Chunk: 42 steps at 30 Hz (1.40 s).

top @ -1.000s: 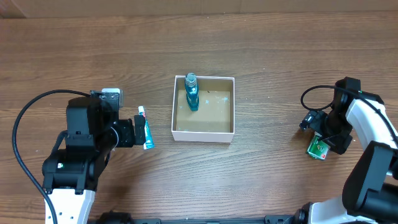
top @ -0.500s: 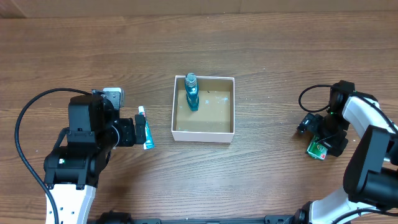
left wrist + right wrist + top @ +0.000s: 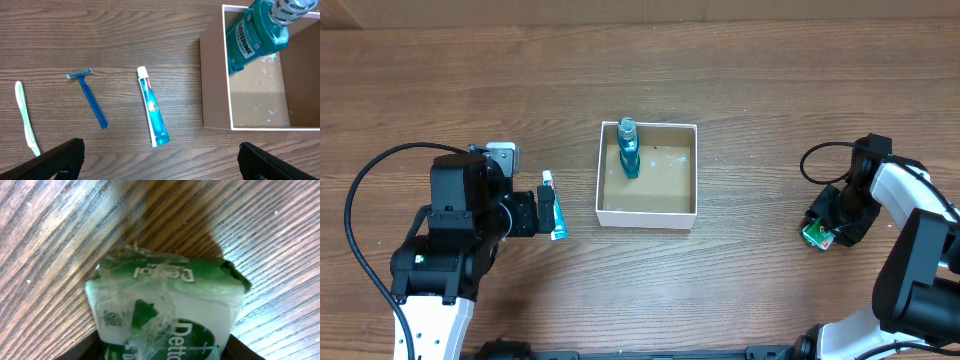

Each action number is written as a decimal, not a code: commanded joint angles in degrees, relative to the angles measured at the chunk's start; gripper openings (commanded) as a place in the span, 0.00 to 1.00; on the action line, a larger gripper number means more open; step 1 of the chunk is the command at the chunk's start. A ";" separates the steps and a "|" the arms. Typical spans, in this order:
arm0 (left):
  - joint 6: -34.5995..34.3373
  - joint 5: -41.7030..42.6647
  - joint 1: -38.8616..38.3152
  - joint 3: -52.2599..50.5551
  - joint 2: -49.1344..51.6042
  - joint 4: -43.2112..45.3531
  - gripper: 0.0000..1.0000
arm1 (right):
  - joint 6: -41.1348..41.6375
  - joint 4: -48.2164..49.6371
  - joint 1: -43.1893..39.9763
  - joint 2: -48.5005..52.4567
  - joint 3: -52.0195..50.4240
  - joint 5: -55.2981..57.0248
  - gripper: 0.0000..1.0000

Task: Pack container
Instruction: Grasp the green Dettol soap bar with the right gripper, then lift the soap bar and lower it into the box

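Note:
The container (image 3: 647, 212) is a shallow square white box with a brown floor, mid-table; its near wall (image 3: 215, 85) fills the right of the left wrist view. A teal mouthwash bottle (image 3: 627, 148) leans inside it at the back left corner (image 3: 255, 37). My right gripper (image 3: 830, 225) is at the far right, closing on a green and white wrapped soap bar (image 3: 165, 310), with a dark finger at each side. The left gripper (image 3: 161, 165) stands open above a toothpaste tube (image 3: 152, 107), touching nothing.
A blue razor (image 3: 91, 97) and a pale green toothbrush (image 3: 26, 117) lie on the wood left of the toothpaste. A black cable (image 3: 815, 160) loops beside the right arm. The table's far edge runs along the top.
The right gripper is closing its fingers onto the soap bar, and the bar has shifted slightly left. The left arm and the things near it have not moved.

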 commanded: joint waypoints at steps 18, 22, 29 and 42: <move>-0.33 -0.02 0.35 1.29 0.17 0.61 1.00 | 0.59 -11.85 4.81 -5.79 17.70 -1.42 0.04; -0.35 0.00 0.35 1.29 0.17 0.57 1.00 | -1.05 -16.33 13.94 -11.26 30.18 -1.44 0.04; -0.37 0.00 0.35 1.29 0.17 0.57 1.00 | -1.01 -11.02 37.73 -10.93 36.20 -1.36 0.04; -0.37 0.00 0.35 1.29 0.17 0.33 1.00 | 6.05 -6.54 46.51 6.60 36.15 -1.44 0.04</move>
